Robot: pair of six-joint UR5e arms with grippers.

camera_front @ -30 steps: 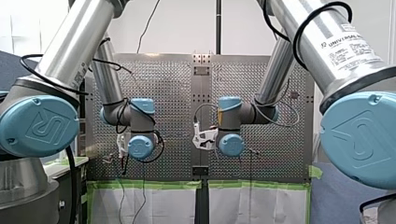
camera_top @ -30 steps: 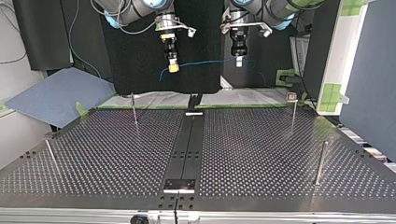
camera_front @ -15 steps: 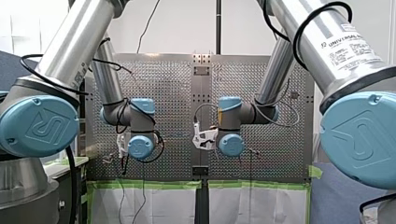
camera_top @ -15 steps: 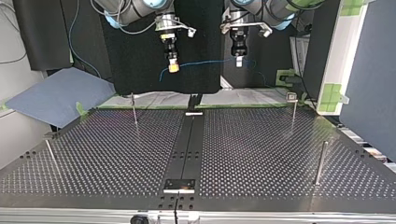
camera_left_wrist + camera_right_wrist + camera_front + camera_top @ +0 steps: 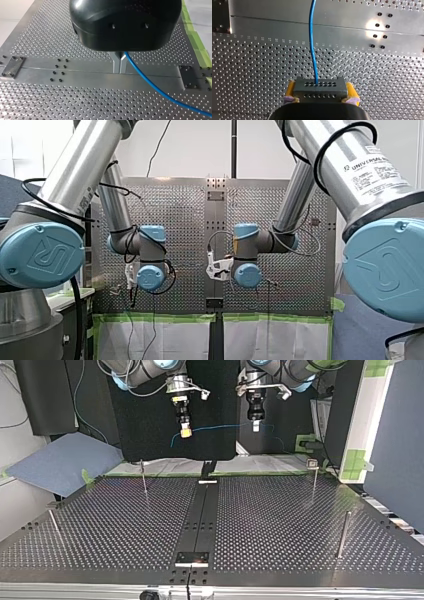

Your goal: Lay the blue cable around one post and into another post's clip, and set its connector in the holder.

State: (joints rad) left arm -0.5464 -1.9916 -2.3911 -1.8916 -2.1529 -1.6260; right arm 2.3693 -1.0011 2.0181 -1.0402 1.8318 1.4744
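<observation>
Connector [image 5: 319,88] partly hidden, cable [image 5: 310,35] cut off

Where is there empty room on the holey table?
Two bare patches on the perforated table: between the centre strip and the left posts in the top view, and between the strip and the right posts. Crowded only above the far edge, where my left end effector and my right end effector hold the blue cable.

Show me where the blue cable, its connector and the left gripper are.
blue cable [image 5: 310,37], right wrist view, the stretch ahead of the connector.
connector [image 5: 319,88], right wrist view, its holed face.
left gripper [image 5: 119,68], left wrist view, midway between its fingertips.
</observation>
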